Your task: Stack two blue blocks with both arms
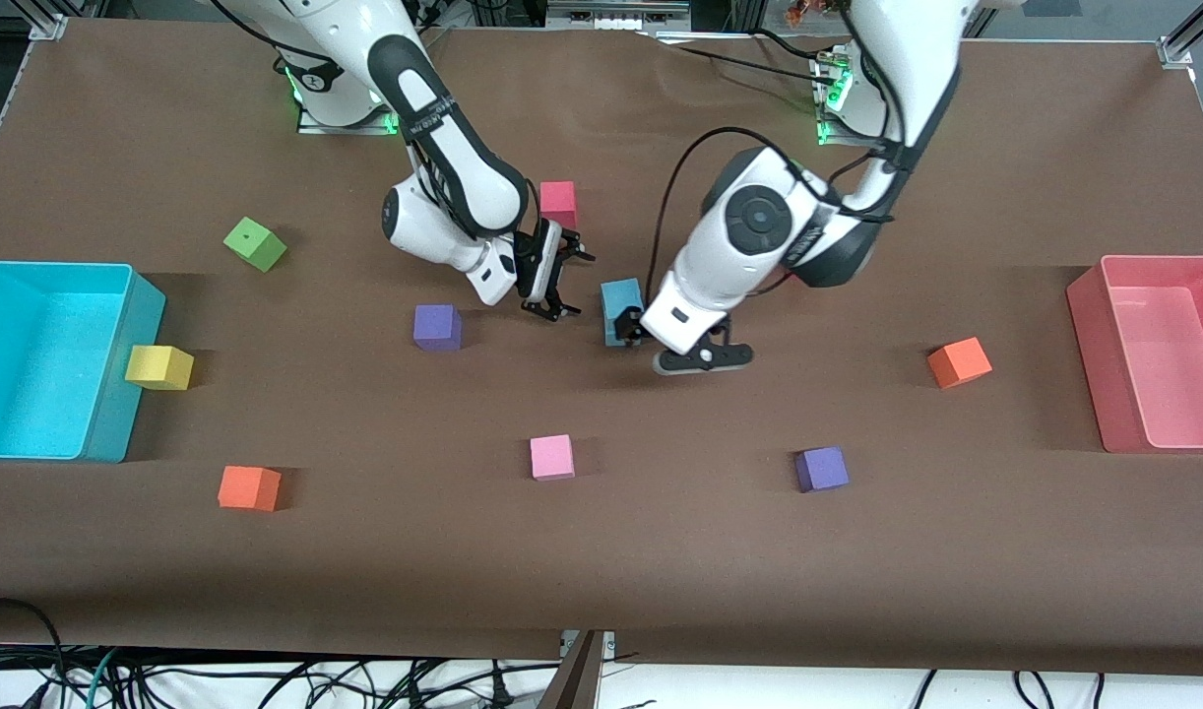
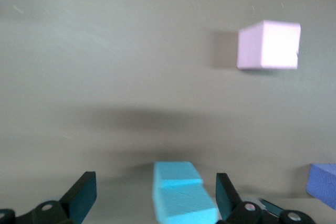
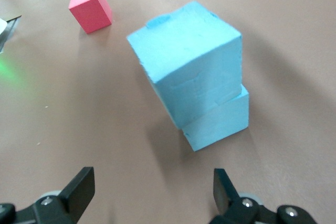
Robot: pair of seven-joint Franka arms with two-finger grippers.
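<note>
The left tool [image 1: 629,330] is standing with its fingers spread wide and is gripping nothing; in the left wrist view its fingers [image 2: 83,195] are sitting apart above the blue blocks [image 2: 181,192] without touching them. The right tool [image 1: 558,281] is also hanging spread wide and empty, just beside the stack toward the right arm's end of the table [image 1: 661,551].

The cyan bin [image 1: 99,433] at the right arm's end is showing nothing inside, and a yellow cube [image 1: 158,367] is resting against its outer wall. The pink bin [image 1: 1089,335] at the left arm's end is likewise showing nothing inside.

The two blue blocks are sitting one on top of the other near the middle of the table, the upper one twisted slightly and overhanging the lower one, as the right wrist view shows. The stack is lying between the two tools, with the left tool's fingers up above it.
</note>
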